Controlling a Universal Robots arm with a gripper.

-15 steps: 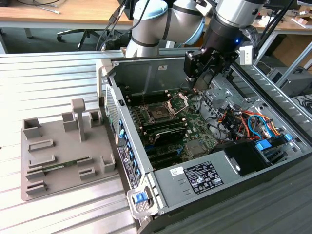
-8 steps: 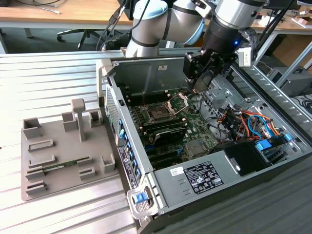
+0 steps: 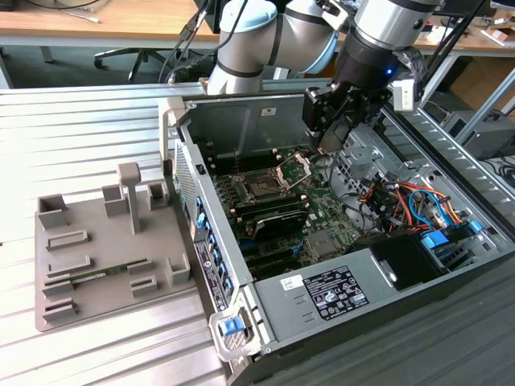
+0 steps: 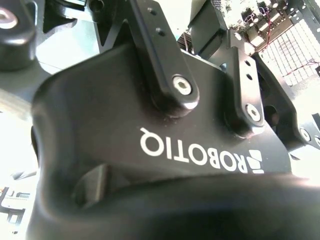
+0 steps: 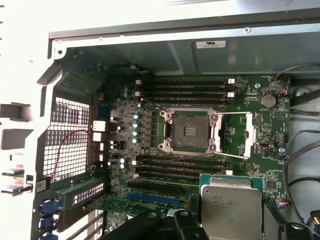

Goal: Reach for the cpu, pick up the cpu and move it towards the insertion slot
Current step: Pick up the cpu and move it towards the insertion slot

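Observation:
In the first wrist view the cpu (image 5: 231, 206), a silvery square chip with a thin green rim, sits between the dark fingers (image 5: 192, 212) of my gripper (image 5: 231, 220), which is shut on its two sides. The insertion slot (image 5: 190, 131) lies on the green board beyond the chip, its dark socket exposed and its metal bracket (image 5: 250, 134) swung open beside it. In the exterior view my gripper (image 3: 326, 143) hangs inside the open computer case, above and toward that view's right of the insertion slot (image 3: 261, 190). The second wrist view shows the gripper's black housing (image 4: 165, 145) up close.
The case walls (image 3: 241, 121) enclose the board. Long black memory slots (image 5: 182, 167) flank the socket. Orange and blue cables (image 3: 398, 201) bunch at the exterior view's right, near a power supply (image 3: 334, 293). A grey fixture tray (image 3: 80, 314) holding a green memory stick (image 3: 96, 277) sits outside at the left.

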